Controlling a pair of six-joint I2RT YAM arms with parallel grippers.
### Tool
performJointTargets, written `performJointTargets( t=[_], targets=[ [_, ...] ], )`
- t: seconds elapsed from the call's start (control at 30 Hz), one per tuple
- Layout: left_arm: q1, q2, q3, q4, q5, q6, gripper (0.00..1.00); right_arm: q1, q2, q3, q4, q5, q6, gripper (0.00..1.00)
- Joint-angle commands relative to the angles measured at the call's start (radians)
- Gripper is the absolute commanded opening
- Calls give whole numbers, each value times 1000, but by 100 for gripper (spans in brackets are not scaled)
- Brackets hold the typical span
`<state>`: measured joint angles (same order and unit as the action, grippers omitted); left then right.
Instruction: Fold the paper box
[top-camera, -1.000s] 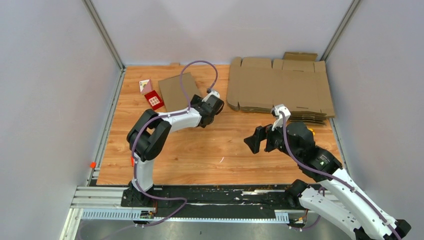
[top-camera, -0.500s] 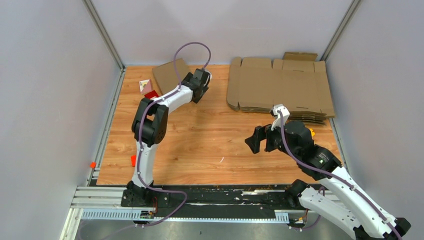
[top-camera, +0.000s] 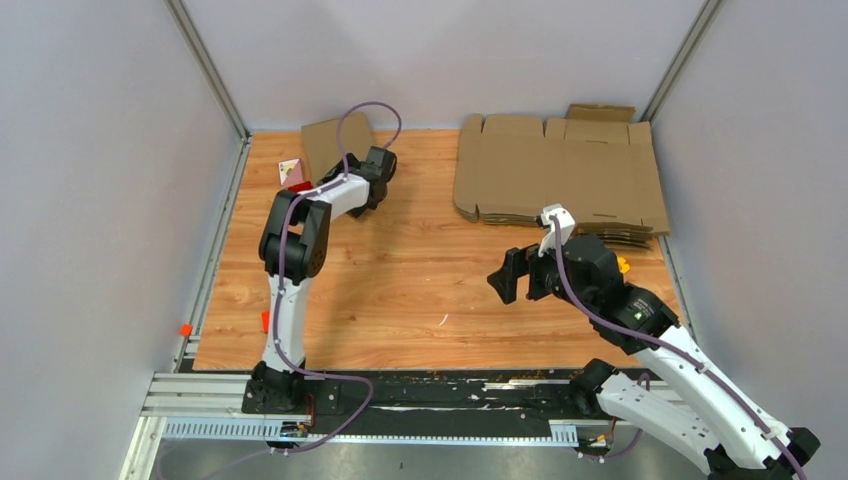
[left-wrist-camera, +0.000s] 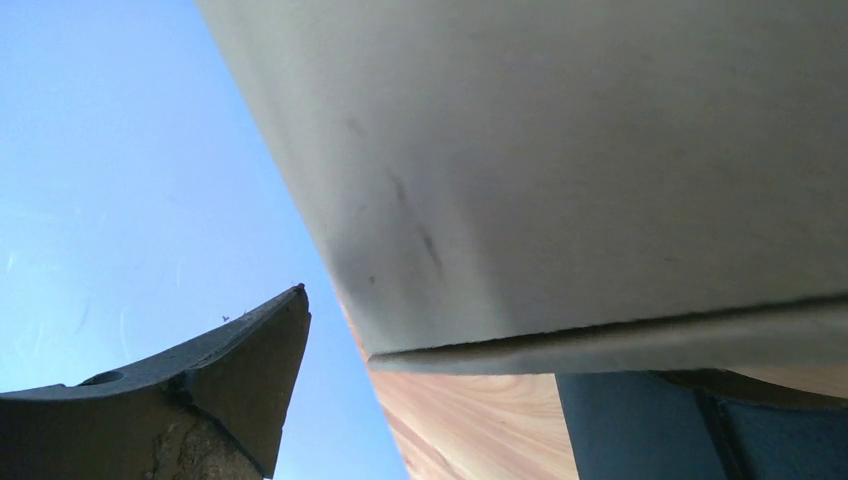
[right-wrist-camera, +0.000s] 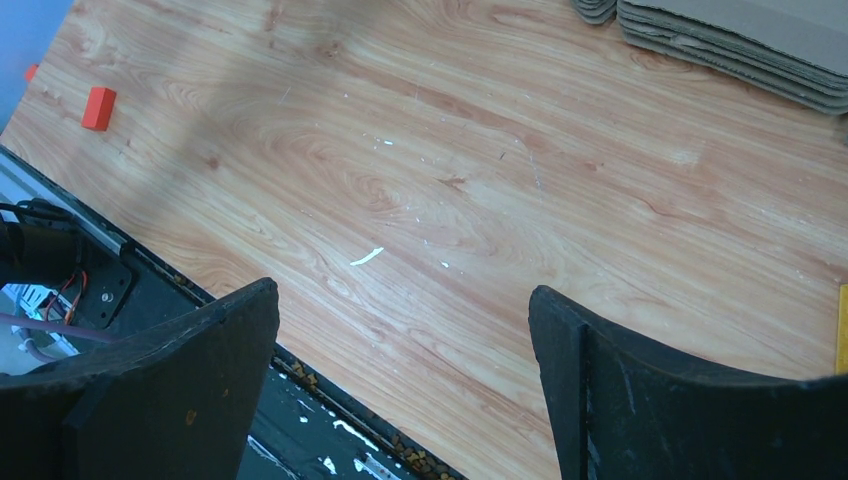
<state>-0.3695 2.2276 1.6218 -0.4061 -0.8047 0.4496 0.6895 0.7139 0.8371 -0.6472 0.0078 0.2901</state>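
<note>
The paper box (top-camera: 325, 140), a folded brown mailer, lies at the back left against the wall. It fills the upper right of the left wrist view (left-wrist-camera: 600, 180) as a pale underside with its edge just above the fingers. My left gripper (top-camera: 378, 165) is stretched out at the box's right side; in its own view (left-wrist-camera: 430, 340) the fingers stand wide apart, open, with the box edge between and above them. My right gripper (top-camera: 510, 280) hangs open and empty over bare wood mid-table, as its own view shows (right-wrist-camera: 405, 300).
A pile of flat brown cardboard sheets (top-camera: 560, 180) covers the back right, its corner in the right wrist view (right-wrist-camera: 740, 40). A small red box (top-camera: 303, 187) sits by the left arm. An orange block (top-camera: 185, 329) lies at the left edge (right-wrist-camera: 98, 107).
My left arm has swung left and back, and the paper box has moved with it from mid-left of the table to the back-left wall. The right arm has barely moved.
</note>
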Motion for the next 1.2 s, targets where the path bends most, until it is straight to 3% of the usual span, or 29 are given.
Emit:
performJointTargets(
  t=[0.0,0.5,0.77,0.87,1.17],
  targets=[
    [59,-101,19,74,-86,-85,94,-2,-6,37,30,-28,-4,95],
    [133,-23,179,113,-67,-162,95,-1,-32,65,-32,-8,-5,95],
    [109,-207,100,-98,4,-330,96,-1,-31,8,34,-8,-24,95],
    [95,-325,55,-183,95,-441,97,-1,-15,-18,103,38,-54,96],
    [-112,-762,-326,16,309,-624,100,-1,29,-89,401,88,-19,96]
  ],
)
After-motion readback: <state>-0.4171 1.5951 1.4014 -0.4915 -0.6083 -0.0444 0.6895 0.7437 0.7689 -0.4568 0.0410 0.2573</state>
